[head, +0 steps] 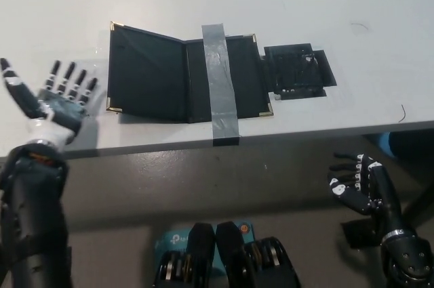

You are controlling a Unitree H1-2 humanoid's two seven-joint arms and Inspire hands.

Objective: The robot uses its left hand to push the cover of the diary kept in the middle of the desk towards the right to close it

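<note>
My left robot hand is at the far left, just beside the left edge of the diary and over the front part of the bench. It is open, the palm is turned up and the fingers are spread; it holds nothing. I cannot tell if it touches the bench top or hangs a little above it. The gap between my fingers and the diary's cover is small but visible, so the cover is not touched. My forearm below goes out of the picture at the bottom edge.

The diary lies open in the middle of the bench, near its front edge. Its left cover stands a little raised from the spine, with brass corners. The inside is all black, so I cannot make out pages or any writing. A grey tape strip runs across the right half of the diary and folds over the bench edge; it hides what is under it.

To the right of the diary, touching its right edge, is a black flat patch; what it is I cannot say.

My right robot hand rests well to the right of the diary, below the bench edge, open and empty.
</note>
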